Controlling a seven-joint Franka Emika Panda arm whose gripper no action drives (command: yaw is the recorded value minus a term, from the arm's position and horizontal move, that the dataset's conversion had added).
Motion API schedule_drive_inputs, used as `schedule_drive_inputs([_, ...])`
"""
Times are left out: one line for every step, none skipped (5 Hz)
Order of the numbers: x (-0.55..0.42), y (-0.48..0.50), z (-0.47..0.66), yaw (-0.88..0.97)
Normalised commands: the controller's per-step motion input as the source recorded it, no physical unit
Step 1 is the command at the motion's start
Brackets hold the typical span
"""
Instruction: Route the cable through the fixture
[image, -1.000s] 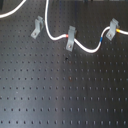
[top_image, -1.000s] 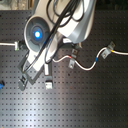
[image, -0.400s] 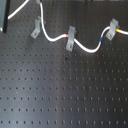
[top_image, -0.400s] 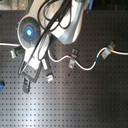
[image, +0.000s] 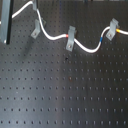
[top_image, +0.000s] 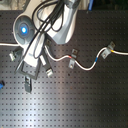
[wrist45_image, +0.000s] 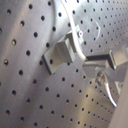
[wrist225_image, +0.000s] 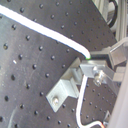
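A white cable (image: 86, 48) with orange and blue marks runs through two grey clip fixtures, middle (image: 70, 38) and right (image: 111, 31), but not the left one, in the first exterior view. In the second exterior view the cable (top_image: 86, 65) passes the clips (top_image: 72, 61) and goes under the arm. My gripper (top_image: 27, 81) hangs low at the second exterior view's left. In the second wrist view the cable (wrist225_image: 45, 34) runs on through my gripper (wrist225_image: 95, 62), which looks shut on it, beside a grey clip (wrist225_image: 66, 91). That clip also shows in the first wrist view (wrist45_image: 62, 54).
The black perforated board (image: 65, 95) fills both exterior views. Another grey clip (top_image: 12, 55) stands at the second exterior view's left, to the left of the gripper. A dark bar (image: 5, 25) stands at the first exterior view's left edge. The arm's body (top_image: 55, 30) covers the board's upper left.
The gripper has moved toward the second exterior view's left and a little lower. In the first exterior view the cable's free stretch now swings out to the upper left.
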Motion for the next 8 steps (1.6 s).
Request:
schedule_drive_inputs([-0.238,0.085,0.24,-0.13])
schedule_drive_inputs([-0.187,0.068,0.18,-0.08])
schedule_drive_inputs([-0.164,0.192,0.36,-0.13])
schedule_drive_inputs([-0.085,0.193,0.41,-0.15])
schedule_drive_inputs([-0.158,0.157,0.38,-0.14])
schedule_drive_inputs([-0.174,0.164,0.4,-0.11])
schedule_drive_inputs([-0.164,0.036,0.41,-0.09])
schedule_drive_inputs([-0.086,0.023,0.21,-0.08])
